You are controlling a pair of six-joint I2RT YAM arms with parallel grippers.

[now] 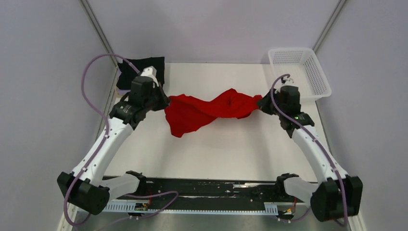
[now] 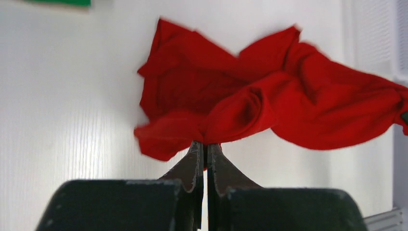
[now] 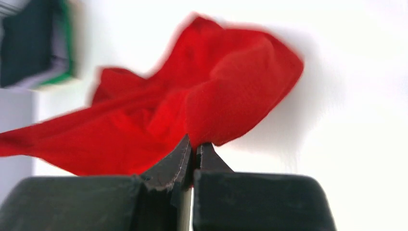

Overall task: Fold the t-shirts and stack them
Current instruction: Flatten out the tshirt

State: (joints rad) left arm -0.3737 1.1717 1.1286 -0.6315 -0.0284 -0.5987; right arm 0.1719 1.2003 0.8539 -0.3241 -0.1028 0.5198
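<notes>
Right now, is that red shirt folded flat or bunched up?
Bunched up, not folded. The red shirt stretches twisted and wrinkled between the left fingers and right fingers, each shut on one end.

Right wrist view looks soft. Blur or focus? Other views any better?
Right wrist: red shirt and folded stack smeared while the right claw is crisp, so likely motion blur; table blown out white. Left wrist: shirt edges only slightly soft, table bright. Top external: sharp, evenly lit, faint shadows.
</notes>
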